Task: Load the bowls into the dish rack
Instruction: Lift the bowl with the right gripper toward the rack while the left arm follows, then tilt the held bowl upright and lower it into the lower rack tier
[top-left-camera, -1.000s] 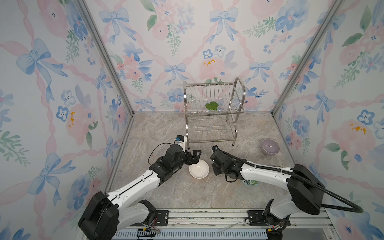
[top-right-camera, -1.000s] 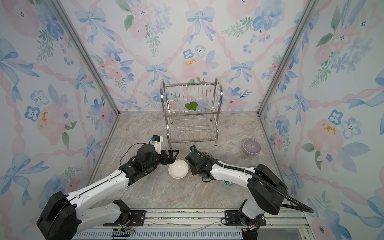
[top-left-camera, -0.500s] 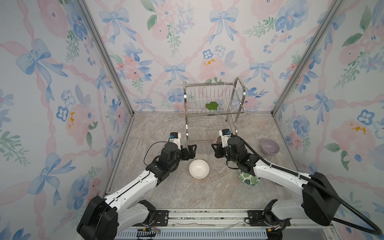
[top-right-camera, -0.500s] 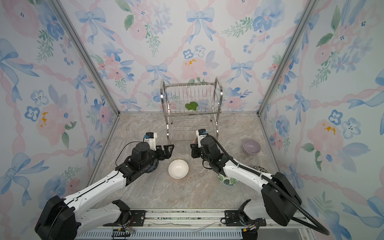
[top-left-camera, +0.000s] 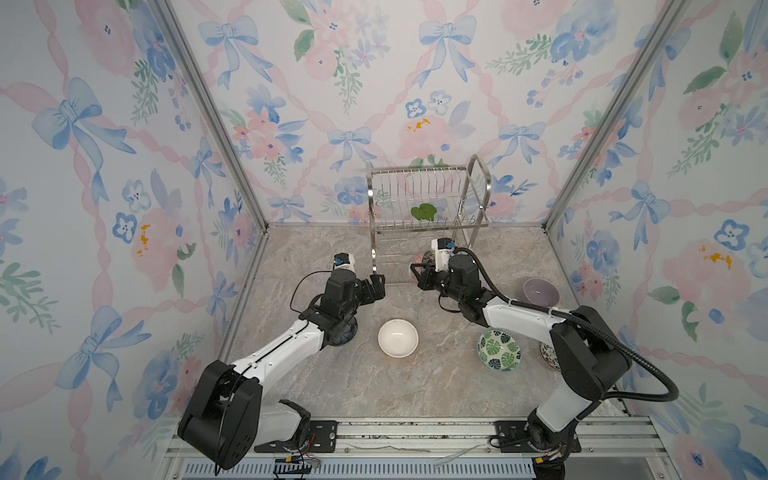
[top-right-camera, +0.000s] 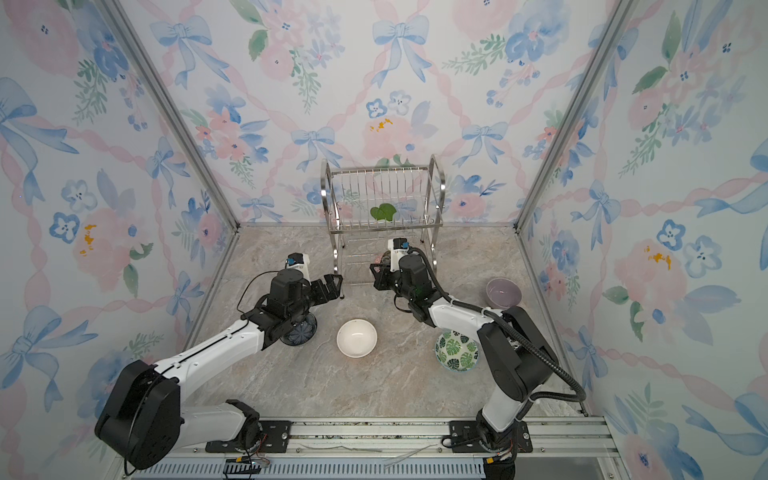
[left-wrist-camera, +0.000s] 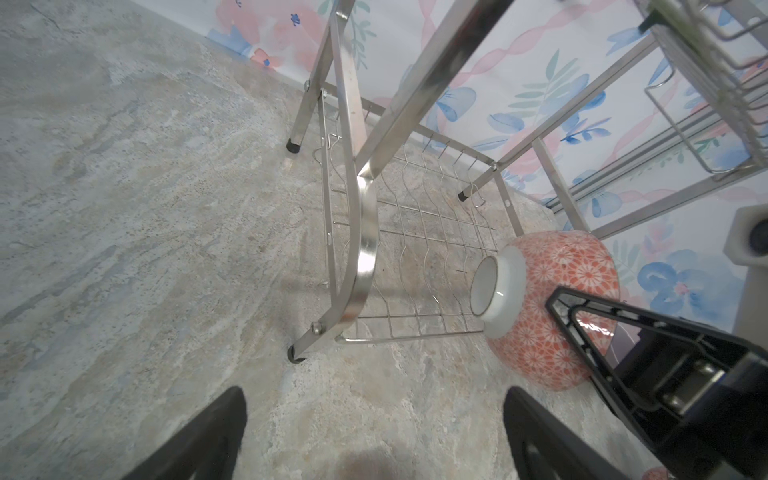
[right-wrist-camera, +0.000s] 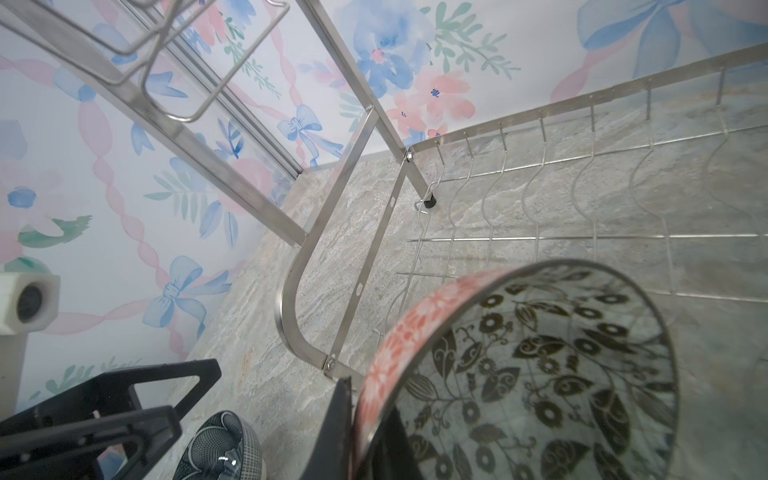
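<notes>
Two claws by the dish rack (top-left-camera: 399, 195): left gripper (top-left-camera: 376, 286) wide open, empty, by its front-left leg (top-left-camera: 374, 253); right gripper (top-left-camera: 419, 276) pinching the orange bowl (left-wrist-camera: 552, 291) by the rim, bowl tipped sideways at the lower shelf's (left-wrist-camera: 415, 257) front edge, shelf dead ahead.

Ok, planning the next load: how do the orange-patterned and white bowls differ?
The orange-patterned bowl is tipped sideways in the right gripper at the dish rack; the white bowl sits upright on the table. The orange-patterned bowl is black-floral inside, the white bowl plain. Both are round.
</notes>
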